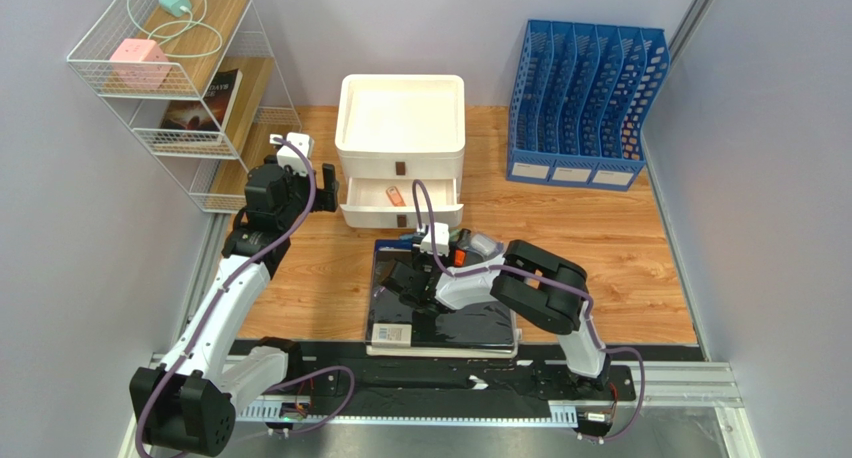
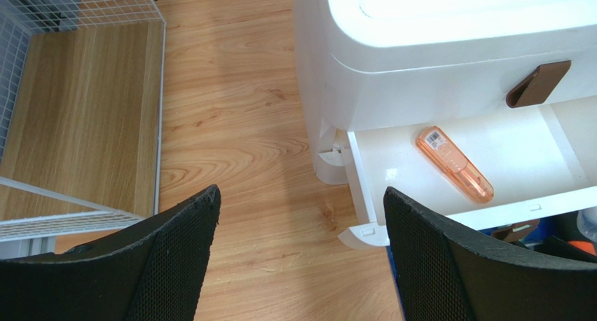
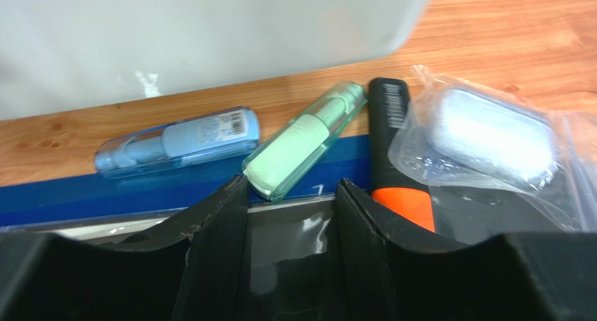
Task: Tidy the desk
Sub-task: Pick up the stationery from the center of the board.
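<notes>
**Fig.** Overhead and wrist views. The desk (image 1: 610, 268), a flat rectangle of light orange-brown wood with visible plank grain, fills the floor of the scene between grey walls and carries everything else.

Rear centre: a glossy white plastic drawer unit (image 1: 401, 118) with rounded corners and brown tab handles (image 2: 538, 84). Its lower drawer (image 2: 490, 195) is pulled out and holds a translucent orange case (image 2: 454, 164), oblong with rounded ends. The case bears a small barcode label, too small to read.

Rear right: a blue plastic file rack (image 1: 585, 103) with slotted walls and pale label strips, unreadable. Left: a white wire shelf (image 1: 100, 38) with small wooden boards, holding a pink cube (image 1: 138, 60) and a dark book (image 1: 205, 103).

Front centre: a glossy black folder (image 1: 470, 323) with a blue edge and a white corner label, its text illegible. Along its far edge lie a translucent blue case (image 3: 179, 140) with a barcode and a translucent green case (image 3: 305, 140). Beside them are a black-and-orange bar (image 3: 392, 139) with a barcode and a crinkled clear bag (image 3: 490, 135) around a white rounded block.

The left gripper (image 2: 301, 202) is spread wide over bare wood beside the drawer, its pads (image 2: 182, 258) coarse black foam. The right gripper (image 3: 289, 195) is partly spread with nothing between its jaws, and the green case ends at one fingertip.
</notes>
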Controlling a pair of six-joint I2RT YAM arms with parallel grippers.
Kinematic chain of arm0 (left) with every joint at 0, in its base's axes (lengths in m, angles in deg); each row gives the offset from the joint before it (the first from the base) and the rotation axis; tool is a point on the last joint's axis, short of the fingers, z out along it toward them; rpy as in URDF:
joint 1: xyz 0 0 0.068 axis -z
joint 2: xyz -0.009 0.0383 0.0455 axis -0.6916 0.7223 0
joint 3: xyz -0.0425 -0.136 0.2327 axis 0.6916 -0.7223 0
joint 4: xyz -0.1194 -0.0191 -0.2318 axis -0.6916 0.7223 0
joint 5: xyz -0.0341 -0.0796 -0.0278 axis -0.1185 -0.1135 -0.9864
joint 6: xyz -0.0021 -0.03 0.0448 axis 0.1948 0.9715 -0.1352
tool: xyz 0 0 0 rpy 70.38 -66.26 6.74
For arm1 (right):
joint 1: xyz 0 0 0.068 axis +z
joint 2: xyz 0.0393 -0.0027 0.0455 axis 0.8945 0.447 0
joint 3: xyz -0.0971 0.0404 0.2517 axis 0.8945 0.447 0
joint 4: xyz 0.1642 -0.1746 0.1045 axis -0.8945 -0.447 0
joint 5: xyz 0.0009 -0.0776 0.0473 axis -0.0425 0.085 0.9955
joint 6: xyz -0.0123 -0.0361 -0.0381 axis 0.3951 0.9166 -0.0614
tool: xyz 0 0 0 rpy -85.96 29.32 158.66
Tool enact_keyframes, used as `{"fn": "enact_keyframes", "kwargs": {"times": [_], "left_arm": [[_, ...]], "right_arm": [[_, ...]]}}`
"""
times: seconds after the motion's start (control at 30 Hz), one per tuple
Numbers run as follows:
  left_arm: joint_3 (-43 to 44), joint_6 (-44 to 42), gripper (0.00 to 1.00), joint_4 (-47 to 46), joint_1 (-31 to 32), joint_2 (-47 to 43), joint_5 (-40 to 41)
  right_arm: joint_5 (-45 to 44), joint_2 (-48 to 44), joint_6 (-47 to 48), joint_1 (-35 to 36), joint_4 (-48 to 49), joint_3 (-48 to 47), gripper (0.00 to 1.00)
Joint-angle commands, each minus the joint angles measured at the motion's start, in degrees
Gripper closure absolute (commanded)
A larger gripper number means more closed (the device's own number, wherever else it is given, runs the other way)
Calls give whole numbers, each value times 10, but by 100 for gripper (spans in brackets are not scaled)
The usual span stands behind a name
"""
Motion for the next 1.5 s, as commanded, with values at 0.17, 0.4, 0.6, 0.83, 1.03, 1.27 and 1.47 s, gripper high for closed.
{"fn": "enact_keyframes", "kwargs": {"times": [0.17, 0.4, 0.6, 0.83, 1.03, 1.27, 1.47], "left_arm": [[-3, -4, 9, -19, -4, -4, -7], [-5, -5, 9, -21, -4, -4, -11], [-8, -6, 9, -21, -3, -9, -10], [-10, -7, 10, -23, -4, -6, -15], [-10, -8, 10, -23, -3, -7, -18], [-12, -9, 10, -21, -3, -10, -22], [-13, -9, 11, -21, -3, -11, -29]], "right_arm": [[7, -35, -177, -15, -129, 34, 52], [23, -54, -218, -26, -155, 52, 52], [62, -59, -169, -27, -99, 47, 50], [97, -81, -125, -25, -7, 59, 48], [109, -67, -111, -27, 9, 40, 47], [93, -30, -157, -35, -31, 5, 47], [60, -17, -220, -39, -103, 3, 47]]}}
